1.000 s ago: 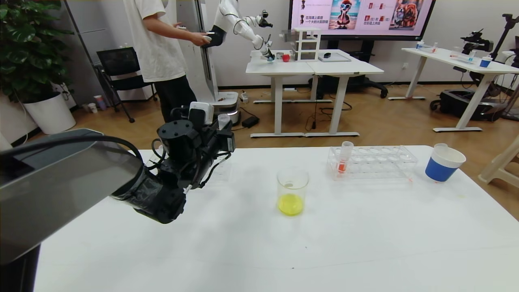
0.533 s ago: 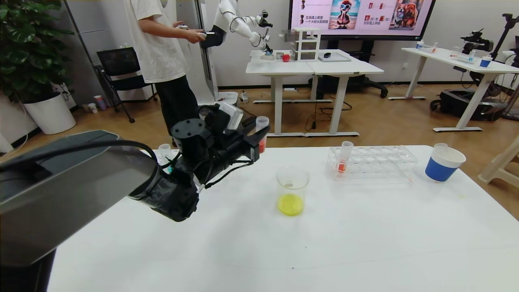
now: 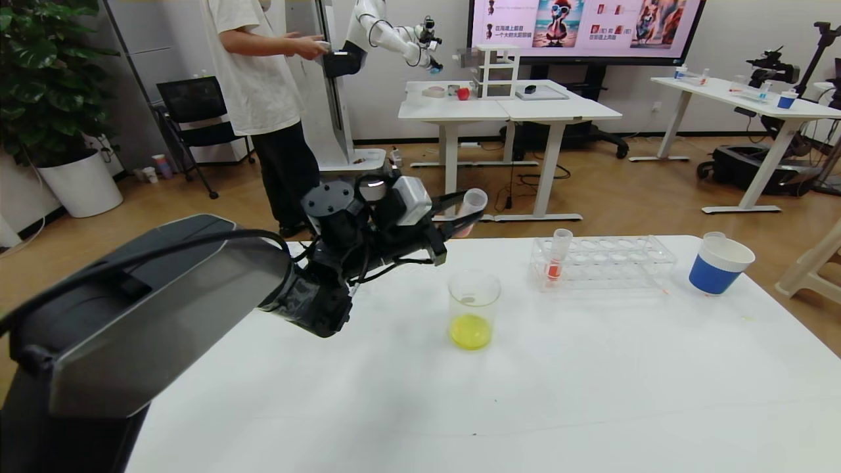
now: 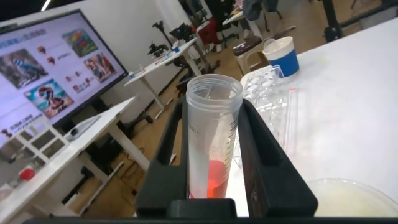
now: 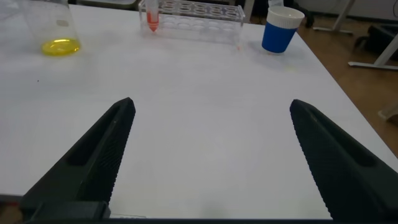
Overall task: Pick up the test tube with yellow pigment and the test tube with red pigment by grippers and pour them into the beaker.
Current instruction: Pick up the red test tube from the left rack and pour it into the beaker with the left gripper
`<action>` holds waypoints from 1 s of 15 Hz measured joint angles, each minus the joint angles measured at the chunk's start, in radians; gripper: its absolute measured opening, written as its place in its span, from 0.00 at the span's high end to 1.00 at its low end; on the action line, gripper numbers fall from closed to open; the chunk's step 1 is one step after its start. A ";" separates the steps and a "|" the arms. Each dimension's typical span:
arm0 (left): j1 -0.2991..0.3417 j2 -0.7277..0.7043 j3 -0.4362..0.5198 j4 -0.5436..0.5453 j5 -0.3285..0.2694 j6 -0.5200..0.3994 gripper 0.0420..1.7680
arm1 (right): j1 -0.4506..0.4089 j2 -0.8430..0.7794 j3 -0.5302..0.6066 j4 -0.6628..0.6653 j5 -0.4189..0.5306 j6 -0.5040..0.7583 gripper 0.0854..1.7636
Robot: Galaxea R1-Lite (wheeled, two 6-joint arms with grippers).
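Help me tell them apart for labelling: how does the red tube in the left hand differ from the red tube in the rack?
The held test tube with red pigment is clamped in the left hand, tilted, above the table; the racked red tube stands upright in the clear rack. The held one is nearer the beaker. Both are clear with red liquid at the bottom.

We look across a white work table (image 3: pixel 591 394) into a lab with a wood-tone floor (image 3: pixel 624 190) and pale walls. 2 joined white desks (image 3: pixel 509 108) stand before a large wall screen (image 3: pixel 585 23) showing cartoon pictures, another white desk (image 3: pixel 742 98) sits at right, and a black chair (image 3: pixel 190 108) and a potted plant (image 3: pixel 46 72) in a white pot fill the left corner.
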 joint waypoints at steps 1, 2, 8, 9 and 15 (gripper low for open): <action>0.002 0.016 -0.011 0.000 -0.048 0.045 0.74 | 0.000 0.000 0.000 0.000 0.000 0.000 0.02; 0.004 0.031 -0.016 0.001 -0.090 0.095 0.74 | 0.000 0.000 0.000 0.000 0.000 0.000 0.02; 0.032 0.066 -0.024 0.049 -0.194 0.321 0.74 | 0.000 0.000 0.000 0.000 0.000 0.000 0.02; 0.042 0.067 -0.026 0.069 -0.203 0.368 0.74 | 0.000 0.000 0.000 0.000 0.000 0.000 0.02; 0.068 0.076 -0.044 0.076 -0.209 0.521 0.74 | 0.000 0.000 0.000 0.000 0.000 0.000 0.02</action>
